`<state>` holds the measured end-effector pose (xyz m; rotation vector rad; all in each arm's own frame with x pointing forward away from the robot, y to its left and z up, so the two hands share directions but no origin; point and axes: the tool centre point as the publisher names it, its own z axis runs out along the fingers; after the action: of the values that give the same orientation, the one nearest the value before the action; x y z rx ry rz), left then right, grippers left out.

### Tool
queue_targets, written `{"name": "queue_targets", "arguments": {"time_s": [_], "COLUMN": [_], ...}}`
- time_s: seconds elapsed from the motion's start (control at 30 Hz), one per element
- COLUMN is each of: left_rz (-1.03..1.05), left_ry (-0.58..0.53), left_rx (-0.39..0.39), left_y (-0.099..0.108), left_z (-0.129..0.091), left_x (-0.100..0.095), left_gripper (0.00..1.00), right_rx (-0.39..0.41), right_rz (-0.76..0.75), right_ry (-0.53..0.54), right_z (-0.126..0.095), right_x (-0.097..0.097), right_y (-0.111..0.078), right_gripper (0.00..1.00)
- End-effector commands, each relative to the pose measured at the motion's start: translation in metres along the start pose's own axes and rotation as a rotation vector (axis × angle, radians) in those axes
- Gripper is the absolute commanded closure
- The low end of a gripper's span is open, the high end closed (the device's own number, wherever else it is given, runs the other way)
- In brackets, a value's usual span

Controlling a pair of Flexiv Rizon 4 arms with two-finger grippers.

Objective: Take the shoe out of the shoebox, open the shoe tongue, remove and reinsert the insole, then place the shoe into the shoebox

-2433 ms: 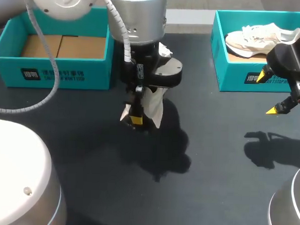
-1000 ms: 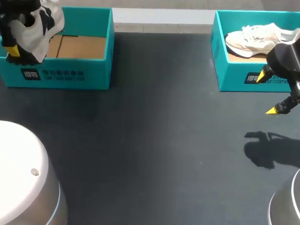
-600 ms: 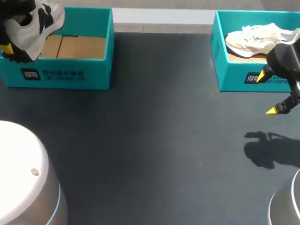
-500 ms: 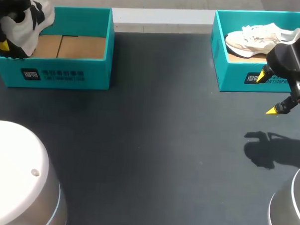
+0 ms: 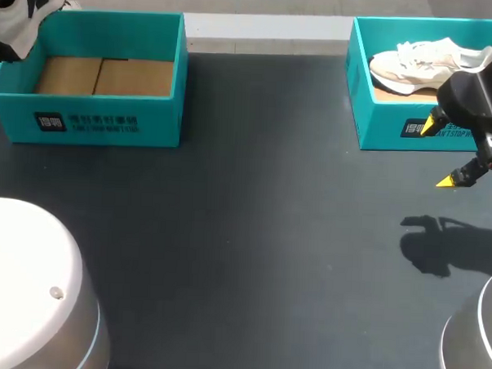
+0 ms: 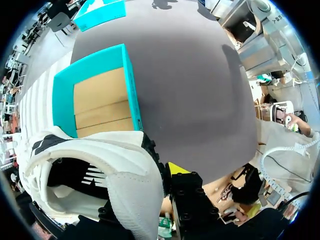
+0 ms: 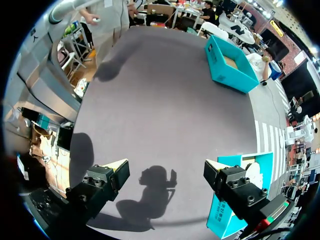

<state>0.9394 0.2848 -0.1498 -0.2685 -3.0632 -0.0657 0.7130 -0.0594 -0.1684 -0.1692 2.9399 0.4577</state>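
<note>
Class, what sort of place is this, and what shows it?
Probably a robotics lab bench: dark table, teal left shoebox, yellow-tipped right end effector open, left end effector gripping a white shoe.

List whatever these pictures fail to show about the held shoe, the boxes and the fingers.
- Head view: the white-and-black shoe is cut off by the picture's corner.
- Left wrist view: that shoe hides one of the two fingers of the left gripper. Its dark inside does not reveal whether the insole is in.
- Head view: the right arm covers a near corner of the right-hand teal cardboard shoebox and the heel end of the white sneaker inside.
</note>
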Motion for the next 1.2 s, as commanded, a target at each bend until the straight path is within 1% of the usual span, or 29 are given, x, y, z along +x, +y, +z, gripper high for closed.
{"name": "queue_targets", "arguments": {"time_s": [0.03, 0.13, 0.23, 0.27, 0.3, 0.7, 0.73, 0.77, 0.8, 0.83, 0.87, 0.9, 0.93, 0.97, 1.0, 1.03, 1.07, 1.1, 1.13, 1.17, 1.2], "left_rz": [-0.006, -0.008, -0.028, -0.032, -0.044, -0.044, 0.05, 0.146, 0.261, 0.373, 0.456, 0.553, 0.659, 0.711, 0.805, 0.849, 0.905, 1.019, 1.041, 1.13, 1.234], "left_ry": [0.019, 0.022, 0.022, 0.037, 0.06, 0.06, 0.096, 0.148, 0.161, 0.149, 0.16, 0.124, 0.127, 0.119, 0.123, 0.14, 0.124, 0.165, 0.153, 0.189, 0.191], "left_rx": [0.023, 0.024, 0.009, 0.018, 0.029, 0.029, 0.099, 0.105, 0.092, 0.083, 0.026, -0.025, -0.075, -0.122, -0.215, -0.226, -0.246, -0.29, -0.291, -0.285, -0.279], "left_y": [0.008, 0.01, 0.01, 0.01, 0.01, 0.01, 0.009, 0.007, 0.004, 0.005, 0.007, 0.01, 0.013, 0.016, 0.02, 0.022, 0.026, 0.032, 0.035, 0.039, 0.045], "left_z": [0.013, 0.025, 0.034, 0.036, 0.037, 0.037, 0.036, 0.036, 0.037, 0.036, 0.037, 0.039, 0.042, 0.043, 0.045, 0.043, 0.041, 0.038, 0.036, 0.033, 0.029], "left_x": [-0.017, -0.023, -0.029, -0.031, -0.035, -0.035, -0.037, -0.037, -0.036, -0.035, -0.038, -0.039, -0.039, -0.042, -0.045, -0.046, -0.048, -0.052, -0.054, -0.059, -0.062], "left_gripper": [1.0, 1.0, 1.0, 1.0, 1.0, 1.0, 1.0, 1.0, 1.0, 1.0, 1.0, 1.0, 1.0, 1.0, 1.0, 1.0, 1.0, 1.0, 1.0, 1.0, 1.0], "right_rx": [0.003, 0.003, 0.003, 0.003, 0.003, 0.003, 0.003, 0.003, 0.003, 0.003, 0.003, 0.003, 0.003, 0.003, 0.003, 0.003, 0.003, 0.003, 0.003, 0.003, 0.003], "right_rz": [0.001, 0.001, 0.001, 0.001, 0.001, 0.001, 0.001, 0.001, 0.001, 0.001, 0.001, 0.001, 0.001, 0.001, 0.001, 0.001, 0.001, 0.001, 0.001, 0.001, 0.001], "right_ry": [0.004, 0.004, 0.004, 0.004, 0.004, 0.004, 0.004, 0.004, 0.004, 0.004, 0.004, 0.004, 0.004, 0.004, 0.004, 0.004, 0.004, 0.004, 0.004, 0.004, 0.004], "right_z": [0.001, 0.001, 0.001, 0.001, 0.001, 0.001, 0.001, 0.001, 0.001, 0.001, 0.001, 0.001, 0.001, 0.001, 0.001, 0.001, 0.001, 0.001, 0.001, 0.001, 0.001], "right_x": [-0.002, -0.002, -0.002, -0.002, -0.002, -0.002, -0.002, -0.002, -0.002, -0.002, -0.002, -0.002, -0.002, -0.002, -0.002, -0.002, -0.002, -0.002, -0.002, -0.002, -0.002], "right_y": [0.001, 0.001, 0.001, 0.001, 0.001, 0.001, 0.001, 0.001, 0.001, 0.001, 0.001, 0.001, 0.001, 0.001, 0.001, 0.001, 0.001, 0.001, 0.001, 0.001, 0.001], "right_gripper": [0.0, 0.0, 0.0, 0.0, 0.0, 0.0, 0.0, 0.0, 0.0, 0.0, 0.0, 0.0, 0.0, 0.0, 0.0, 0.0, 0.0, 0.0, 0.0, 0.0, 0.0]}}
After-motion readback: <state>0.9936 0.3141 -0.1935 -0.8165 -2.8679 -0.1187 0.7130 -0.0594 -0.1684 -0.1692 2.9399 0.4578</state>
